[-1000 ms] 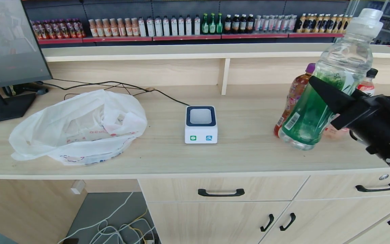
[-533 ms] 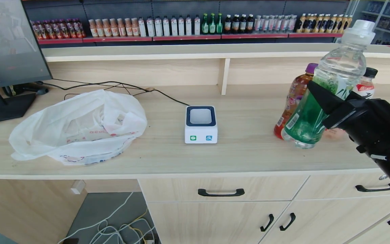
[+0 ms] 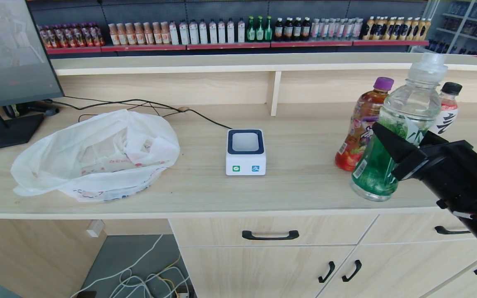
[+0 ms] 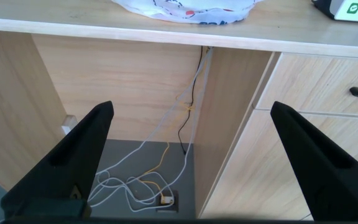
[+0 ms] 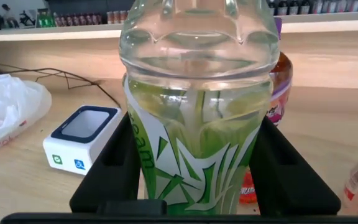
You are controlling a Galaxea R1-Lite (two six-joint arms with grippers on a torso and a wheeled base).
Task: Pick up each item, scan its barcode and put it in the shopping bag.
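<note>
R claw [image 5: 197,177] pinches green drink bottle [image 3: 373,176].
Bottle leans, just by purple-cap bottle [image 3: 362,122] on surface [image 3: 296,182]; L claw [image 4: 191,109] is spread wide.

I log, from my console:

- Light wooden tabletop [image 3: 296,186].
- Dark monitor [image 3: 10,54] on a black stand [image 3: 4,130], at the far left.
- Black cables [image 3: 139,102] trailing along the back of the tabletop.
- Raised ledge [image 3: 222,63] behind, with one upright divider [image 3: 275,93] under it.
- Store shelf [image 3: 222,46] beyond, lined with bottles.
- Drawers below, with black handles [image 3: 270,236].
- Loose white and yellow wires [image 3: 147,281] on the floor.
</note>
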